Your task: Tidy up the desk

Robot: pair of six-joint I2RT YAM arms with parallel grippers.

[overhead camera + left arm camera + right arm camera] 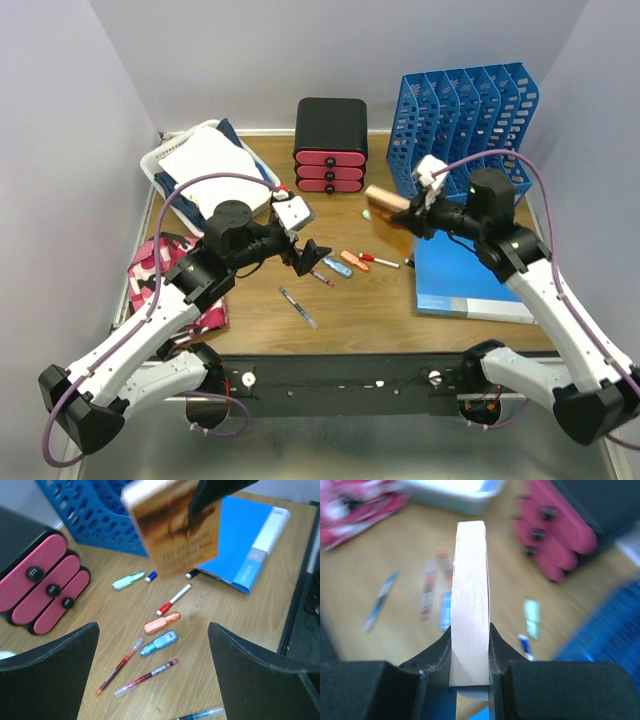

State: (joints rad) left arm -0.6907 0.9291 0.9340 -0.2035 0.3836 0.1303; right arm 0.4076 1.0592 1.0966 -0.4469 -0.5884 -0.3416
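The right claw (470, 632) is clamped on a book (471, 570), held above the brown wooden surface (370, 310) beneath both arms. The left claw (152, 627) gapes wide over scattered pens (159, 643) lying there.

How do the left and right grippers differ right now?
Left gripper stands wide open and empty; right gripper is shut on a tan book. Left gripper hangs over the loose pens on the desk; right gripper holds its book up near the blue file rack. Both are black, two-fingered and raised off the desk.
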